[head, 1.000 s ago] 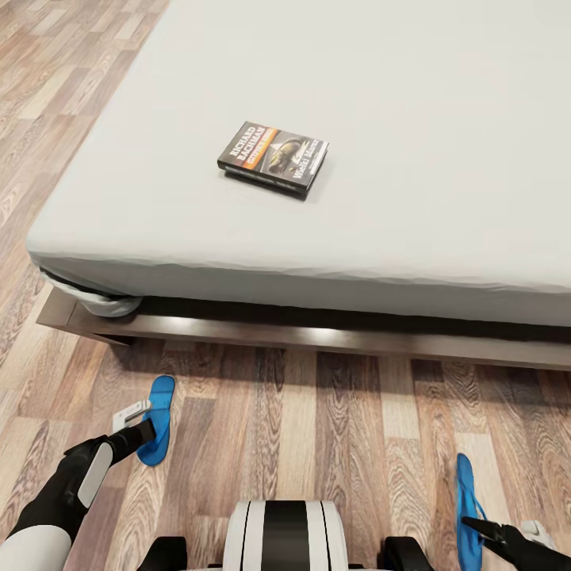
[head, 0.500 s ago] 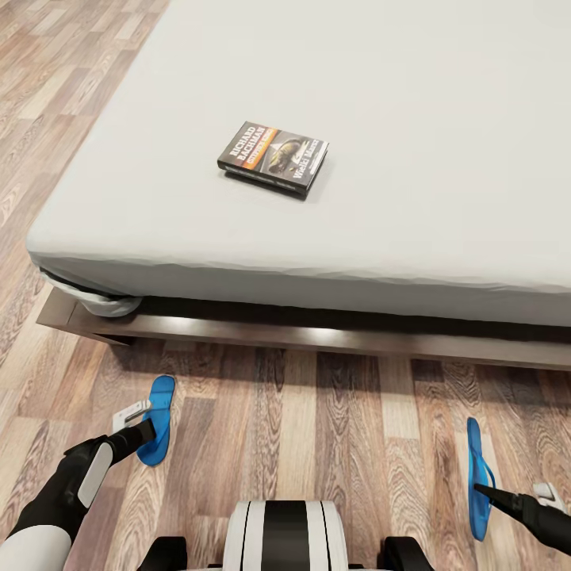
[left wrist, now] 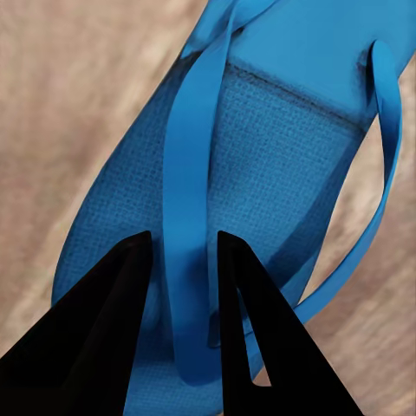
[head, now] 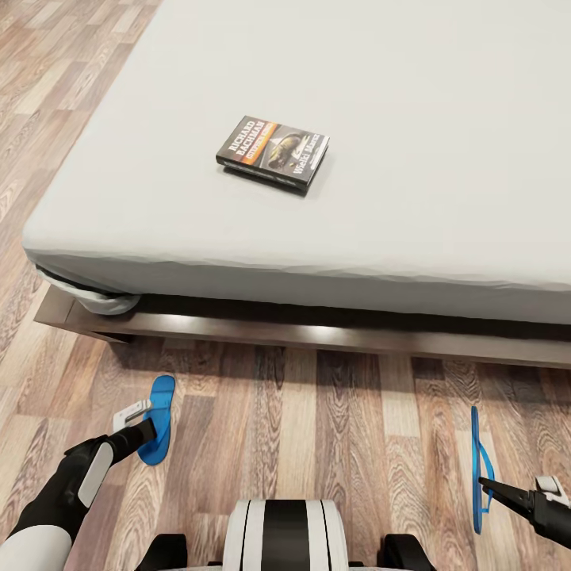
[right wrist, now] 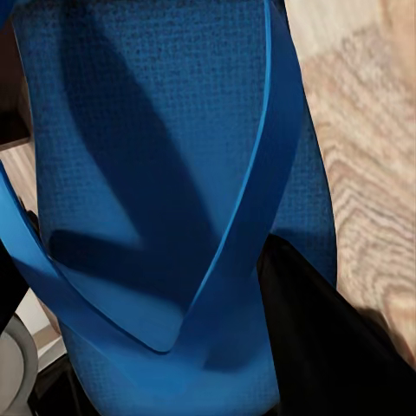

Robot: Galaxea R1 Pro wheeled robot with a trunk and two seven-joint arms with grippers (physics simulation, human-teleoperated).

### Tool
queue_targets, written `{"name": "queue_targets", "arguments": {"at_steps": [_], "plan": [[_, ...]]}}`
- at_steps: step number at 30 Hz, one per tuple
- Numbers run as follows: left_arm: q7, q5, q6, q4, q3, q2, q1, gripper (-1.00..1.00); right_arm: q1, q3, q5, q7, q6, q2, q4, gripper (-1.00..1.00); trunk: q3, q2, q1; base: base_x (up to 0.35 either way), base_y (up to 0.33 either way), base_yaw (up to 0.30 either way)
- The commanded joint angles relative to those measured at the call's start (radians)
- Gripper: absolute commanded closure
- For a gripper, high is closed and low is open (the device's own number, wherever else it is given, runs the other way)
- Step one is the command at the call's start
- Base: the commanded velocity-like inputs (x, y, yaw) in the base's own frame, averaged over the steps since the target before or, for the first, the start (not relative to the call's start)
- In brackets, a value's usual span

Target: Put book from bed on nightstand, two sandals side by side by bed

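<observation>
Left tool (left wrist: 184,260) pinches sandal strap (left wrist: 186,217); right tool (head: 485,482) seemingly grips other sandal (head: 476,460).

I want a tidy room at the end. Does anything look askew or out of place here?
Yes. The right sandal stands tilted on its edge in the right gripper, far from the left sandal in the left gripper. The book lies on the bed.

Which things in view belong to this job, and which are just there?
Job:
- book lying on the bed
- left sandal, its strap between the left gripper fingers
- right sandal, held on edge by the right gripper

Just there:
- wood-plank floor
- robot's base
</observation>
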Motion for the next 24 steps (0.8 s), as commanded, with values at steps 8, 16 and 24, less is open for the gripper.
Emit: {"name": "queue_targets", "arguments": {"at_steps": [8,16,24], "plan": [[-0.003,-0.006,0.006,0.000,0.004,-0.001,0.000,1.00,-0.001,-0.005,0.011,0.007,0.013,0.001,-0.001,1.00,-0.001,0.000,0.000,0.000,0.000,0.000],[-0.003,-0.006,0.006,0.000,0.004,-0.001,0.000,1.00,-0.001,-0.004,0.011,0.007,0.013,0.001,-0.002,1.00,-0.001,0.000,0.000,0.000,0.000,0.000],[-0.003,-0.006,0.006,0.000,0.004,-0.001,0.000,1.00,-0.001,-0.004,0.011,0.007,0.013,0.001,-0.002,1.00,-0.001,0.000,0.000,0.000,0.000,0.000]]}}
